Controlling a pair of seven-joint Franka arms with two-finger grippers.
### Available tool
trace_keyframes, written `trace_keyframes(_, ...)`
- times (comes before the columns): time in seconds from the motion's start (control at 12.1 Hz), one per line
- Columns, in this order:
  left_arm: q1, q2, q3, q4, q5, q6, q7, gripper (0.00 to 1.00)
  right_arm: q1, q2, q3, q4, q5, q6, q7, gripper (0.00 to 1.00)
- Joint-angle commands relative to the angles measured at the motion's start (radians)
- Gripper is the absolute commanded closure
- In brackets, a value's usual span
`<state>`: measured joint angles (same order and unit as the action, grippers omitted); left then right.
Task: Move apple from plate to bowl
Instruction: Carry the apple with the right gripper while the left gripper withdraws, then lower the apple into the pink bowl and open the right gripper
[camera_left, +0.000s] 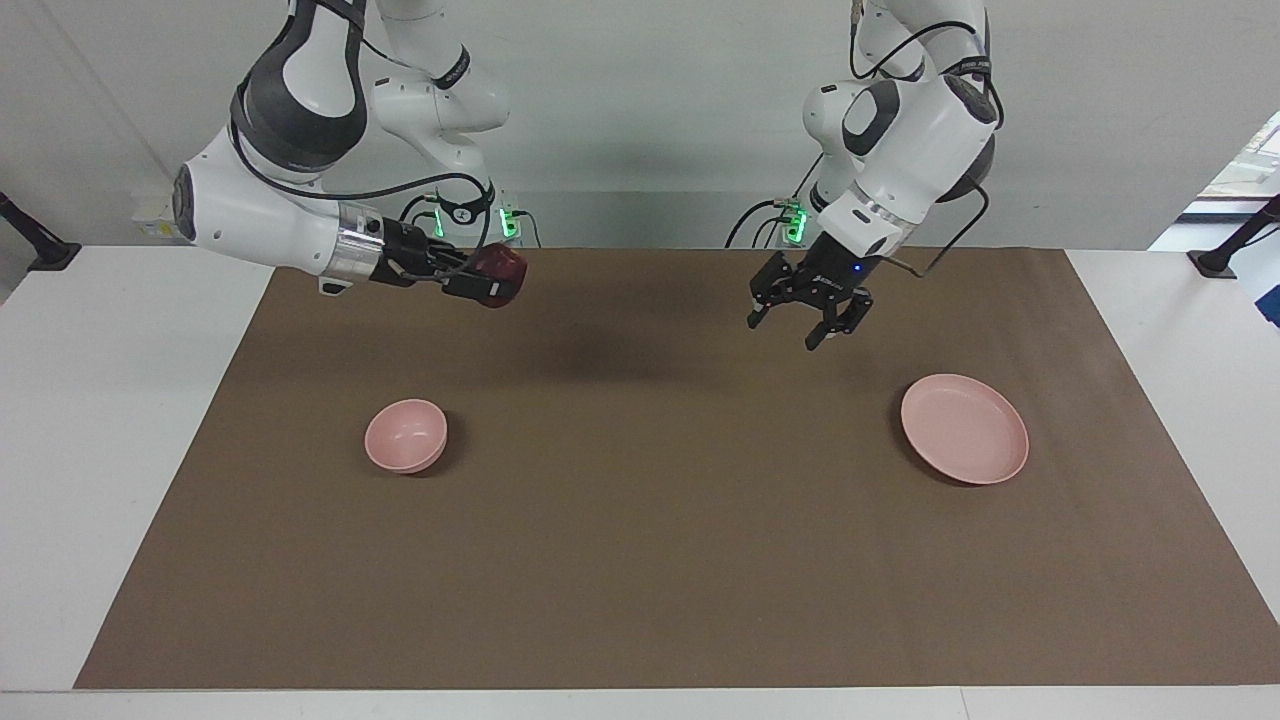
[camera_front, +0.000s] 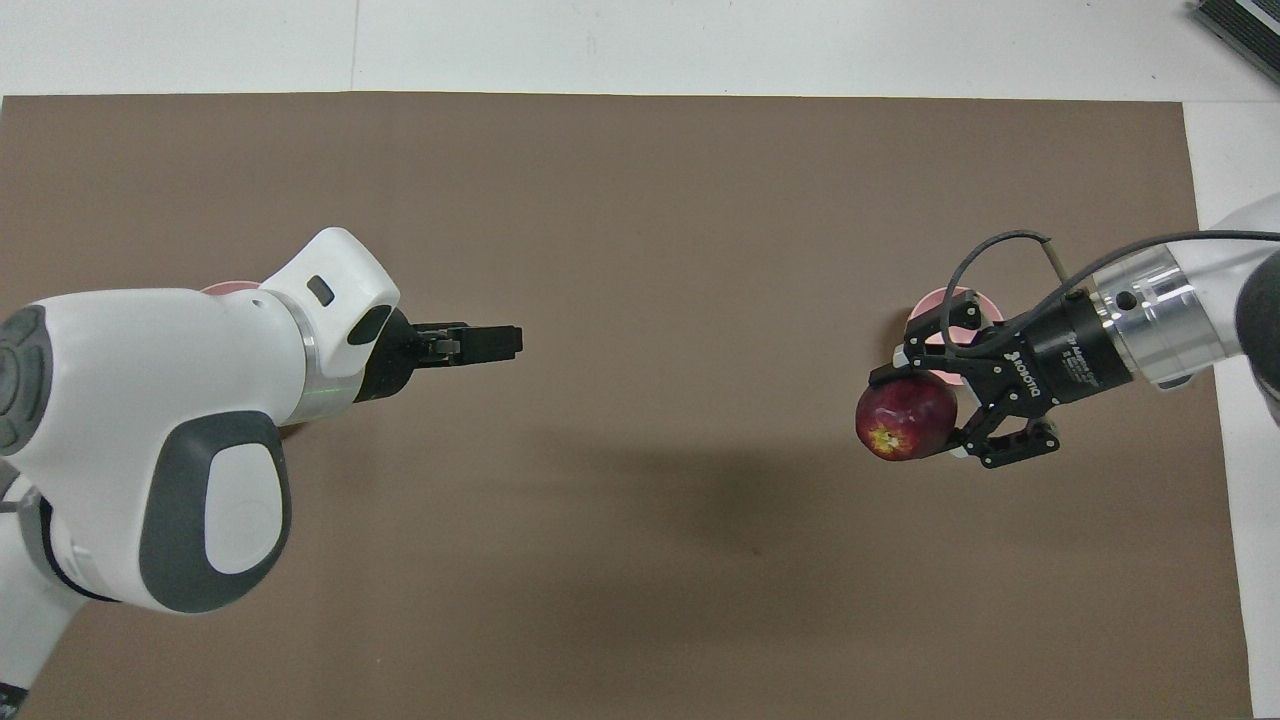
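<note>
Right tool (camera_left: 492, 277) grips the apple (camera_left: 500, 268) in the air above the brown mat (camera_left: 640, 560); the plate (camera_left: 965, 428) lies bare.

The right arm reaches in slanting downward from its end of the surface (camera_left: 110, 420), its tool's fingers closed on either side of the dark red apple, which hangs over open mat on the robots' side of the bowl (camera_left: 405, 435), not yet over it. From overhead, tool and cable cover part of the bowl (camera_front: 945, 305). The pale pink bowl sits empty toward the right arm's end of the surface, the wide pink plate toward the left arm's end, well apart. The left tool (camera_left: 808, 318) hovers over bare mat near the plate, fingers spread and holding nothing. Nothing stands between apple and bowl.
</note>
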<state>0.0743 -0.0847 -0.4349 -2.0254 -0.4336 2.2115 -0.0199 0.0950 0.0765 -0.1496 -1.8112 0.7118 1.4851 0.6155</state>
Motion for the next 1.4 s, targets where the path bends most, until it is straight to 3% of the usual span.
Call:
trace_keyframes(0.0,0.031,0.026,-0.007,0.051,0.133,-0.102,-0.006,0.0,-0.001,0.0,0.01,0.004,-0.13,0.108,-0.101,1.0)
trace_keyframes(0.41,0.091,0.023,-0.007,0.05,0.292,-0.18,-0.006,0.0,0.029,0.046,0.016,0.009,-0.392,0.377,-0.328,1.0)
trace_keyframes(0.66,0.094,0.028,-0.005,0.105,0.363,-0.252,-0.005,0.0,0.071,0.1,0.018,0.006,-0.559,0.536,-0.448,1.0)
trace_keyframes(0.91,0.116,0.033,-0.004,0.202,0.43,-0.363,0.009,0.0,0.065,0.164,0.016,-0.008,-0.597,0.59,-0.526,1.0)
trace_keyframes(1.32,-0.198,0.045,0.364,0.48,0.435,-0.666,0.014,0.0,0.037,0.204,0.016,-0.023,-0.626,0.619,-0.568,1.0)
